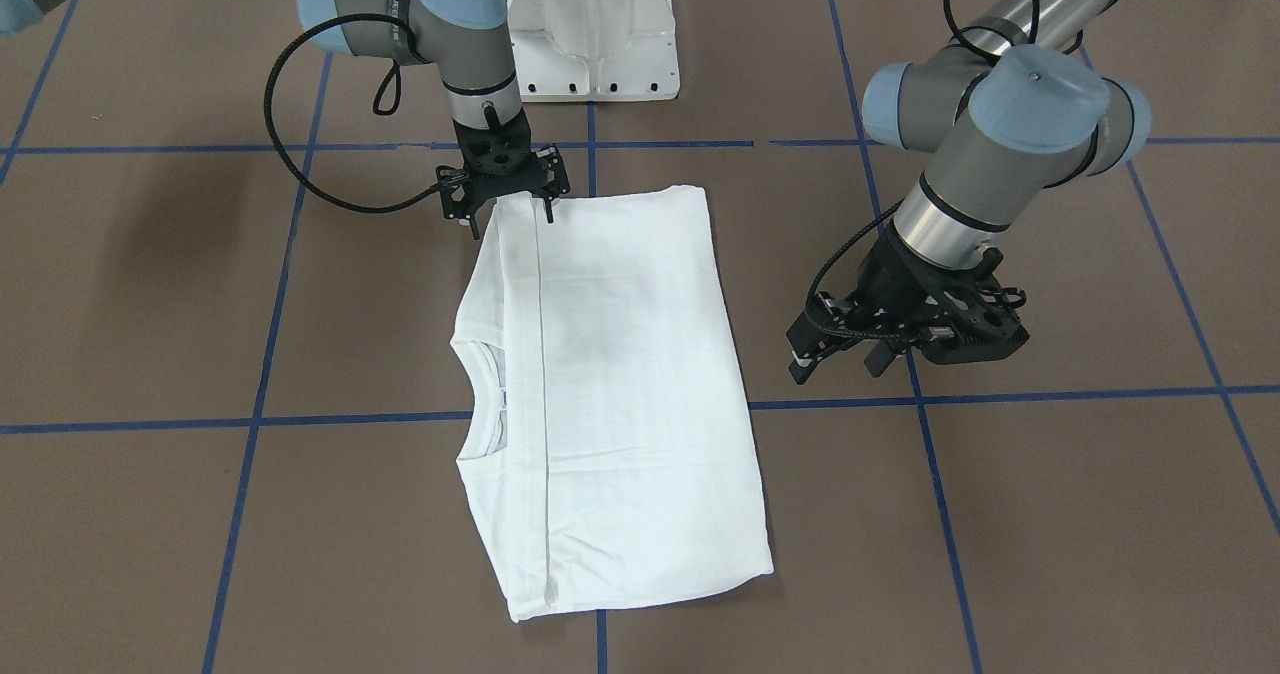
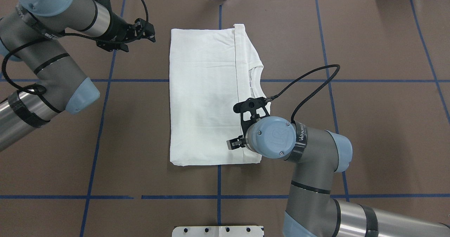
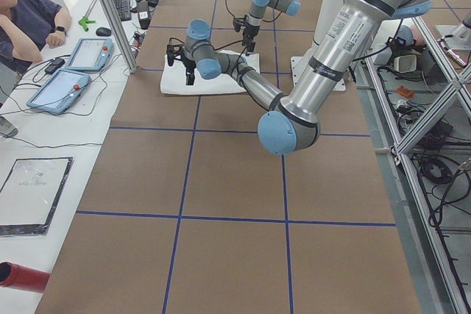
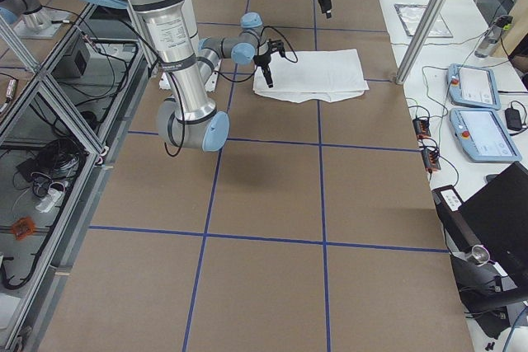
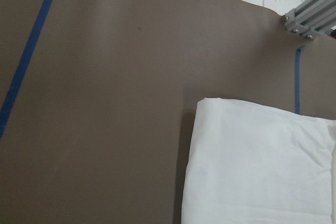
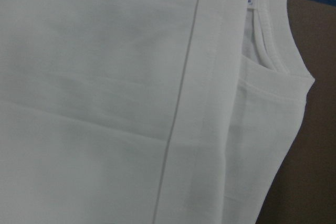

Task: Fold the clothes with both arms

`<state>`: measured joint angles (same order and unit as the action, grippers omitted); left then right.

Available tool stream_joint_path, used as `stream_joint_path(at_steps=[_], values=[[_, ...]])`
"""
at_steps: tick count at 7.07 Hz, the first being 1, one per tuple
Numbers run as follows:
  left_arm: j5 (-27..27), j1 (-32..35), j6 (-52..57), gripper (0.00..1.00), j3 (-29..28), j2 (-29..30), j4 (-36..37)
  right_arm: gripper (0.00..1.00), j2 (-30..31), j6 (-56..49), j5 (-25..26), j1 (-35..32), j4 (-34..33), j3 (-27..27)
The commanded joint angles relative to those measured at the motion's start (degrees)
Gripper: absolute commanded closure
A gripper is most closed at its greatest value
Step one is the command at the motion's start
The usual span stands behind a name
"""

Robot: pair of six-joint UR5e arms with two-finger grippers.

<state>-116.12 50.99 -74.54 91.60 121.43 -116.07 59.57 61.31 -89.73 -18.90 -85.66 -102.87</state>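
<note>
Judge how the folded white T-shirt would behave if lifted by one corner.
Probably floppy: the T-shirt lies in flat, creased layers, so it would likely droop and unfold. Thin cloth suggests light; pushing might bunch it.

The left arm (image 2: pixel 52 71) and right arm (image 2: pixel 313 152) are showing silver-grey tubes, light blue joint caps and black bands, one bearing white lettering. Looping black cables (image 2: pixel 337 66) are running to the black skeletal left gripper (image 1: pixel 840 359) and right gripper (image 1: pixel 512 216)
</note>
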Motion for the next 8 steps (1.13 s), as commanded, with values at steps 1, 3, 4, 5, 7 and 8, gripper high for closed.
stream_joint_path(at_steps=[1, 3, 4, 5, 7, 8], values=[[-0.16, -0.10, 0.00, 0.00, 0.51, -1.28, 0.14, 0.00, -0.94, -0.32, 2.98, 2.81, -0.38, 2.58], [-0.16, -0.27, -0.17, 0.00, -0.01, -1.29, -0.12, 0.00, -1.03, -0.75, 3.95, 3.52, -3.96, 2.16], [-0.16, -0.36, -0.26, 0.00, -0.10, -1.29, -0.12, 0.00, -0.69, -0.84, 3.95, 3.52, -4.77, 2.06], [-0.16, -0.36, -0.26, 0.00, -0.28, -1.29, -0.21, 0.00, -0.77, -1.45, 3.95, 3.43, -6.17, 1.54], [-0.07, -0.71, -0.17, 0.00, -0.71, -1.29, -0.30, 0.00, -0.16, -1.54, 3.86, 3.35, -6.79, 0.66], [-0.07, -1.15, -0.35, 0.00, -0.72, -1.29, -0.30, 0.00, -0.15, -1.55, 3.86, 3.08, -7.67, 0.57]])
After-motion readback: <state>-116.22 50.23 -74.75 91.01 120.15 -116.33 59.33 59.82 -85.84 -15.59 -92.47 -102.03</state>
